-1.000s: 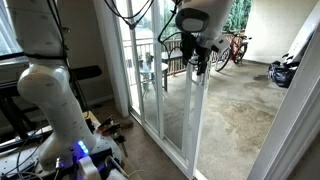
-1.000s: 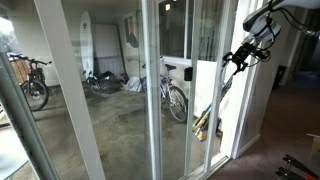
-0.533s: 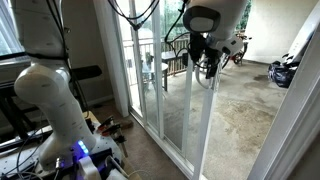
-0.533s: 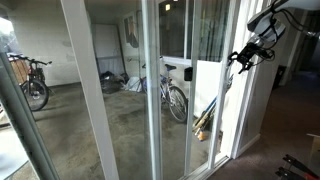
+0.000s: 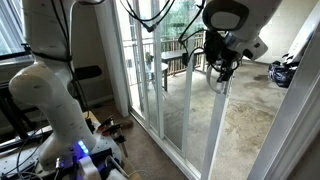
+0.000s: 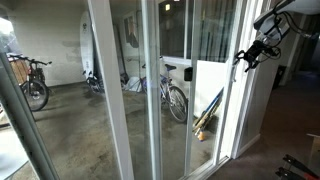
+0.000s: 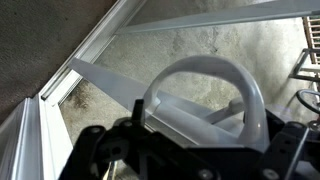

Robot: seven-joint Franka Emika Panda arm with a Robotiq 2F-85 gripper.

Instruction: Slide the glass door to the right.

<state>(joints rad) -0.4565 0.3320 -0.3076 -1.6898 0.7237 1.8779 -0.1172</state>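
White-framed glass door (image 6: 108,100) looks mid-track; gripper (image 5: 222,76) at its loop handle (image 7: 205,85), fingers open; rightward travel remains.

Item: one glass door (image 5: 195,118), which I log as a tall clear pane in a narrow white frame. Standing upright, partly slid open.

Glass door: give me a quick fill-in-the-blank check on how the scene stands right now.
The round loop handle by the gripper is coloured ___. The two-wheeler standing beyond the glass door is a ___. The ground outside is bare ___.
Missing words: white; bicycle; concrete.
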